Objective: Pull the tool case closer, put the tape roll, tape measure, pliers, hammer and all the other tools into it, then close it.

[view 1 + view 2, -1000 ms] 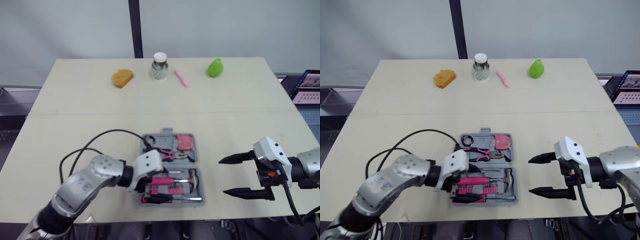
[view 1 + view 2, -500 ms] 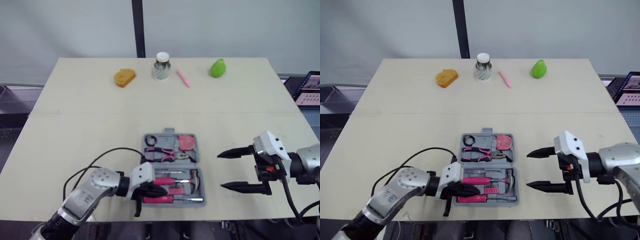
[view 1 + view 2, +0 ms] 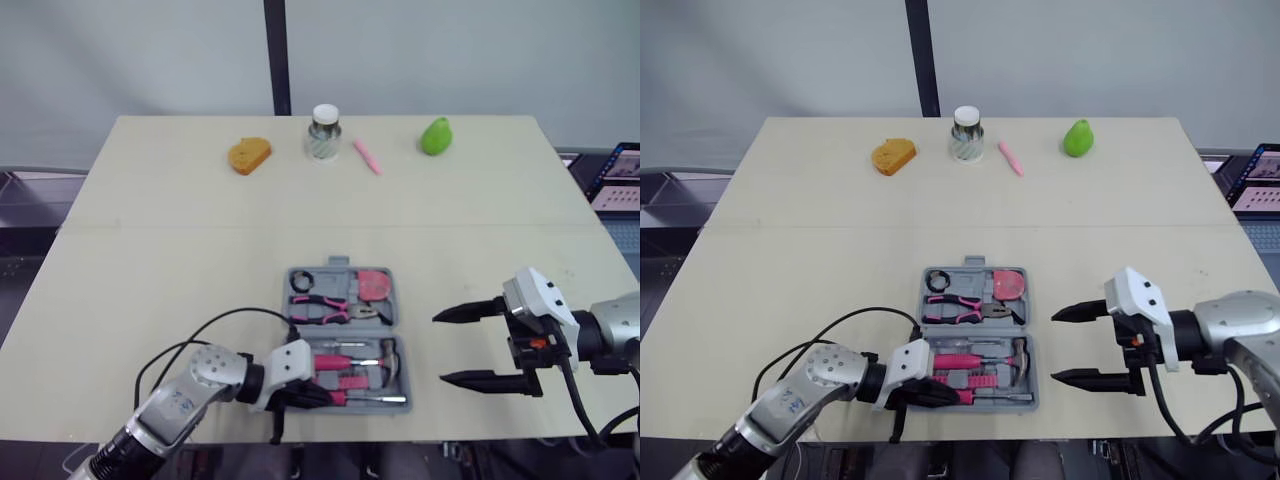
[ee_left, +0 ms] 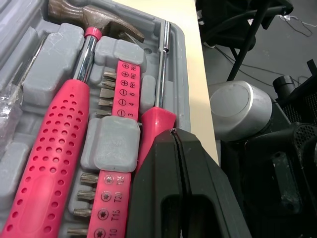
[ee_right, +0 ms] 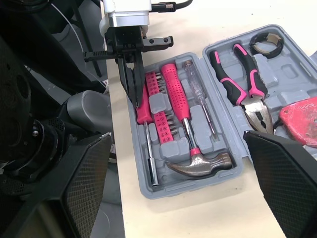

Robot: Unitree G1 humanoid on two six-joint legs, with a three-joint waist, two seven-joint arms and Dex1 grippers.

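Presently: left gripper (image 4: 174,136) sits at the near-left corner of the tool case (image 3: 335,270), fingers pressed together with nothing seen between them, tip over the pink grip of the screwdriver (image 4: 157,119). The case lies open and flat at the middle of the table's (image 3: 150,250) near edge; the hinge line and the long axis of each half run left–right. In the near half, the bit strip (image 4: 119,99), hammer (image 5: 177,101) and screwdriver all lie left–right, with pink handles toward the left and the hammer head and screwdriver shaft toward the right. The far half holds, left to right, the tape roll (image 3: 302,281), the pliers (image 3: 325,305) with handles left and nose right, and the red tape measure (image 3: 372,284). Right gripper (image 3: 440,349) is near the case's right side, apart from it, fingers spread wide, tips aimed left at the case. Along the far edge, left to right: orange bread-shaped piece (image 3: 247,155), jar (image 3: 322,133) with white lid, pink marker (image 3: 364,157), green pear-shaped object (image 3: 433,135), all well apart from the case.
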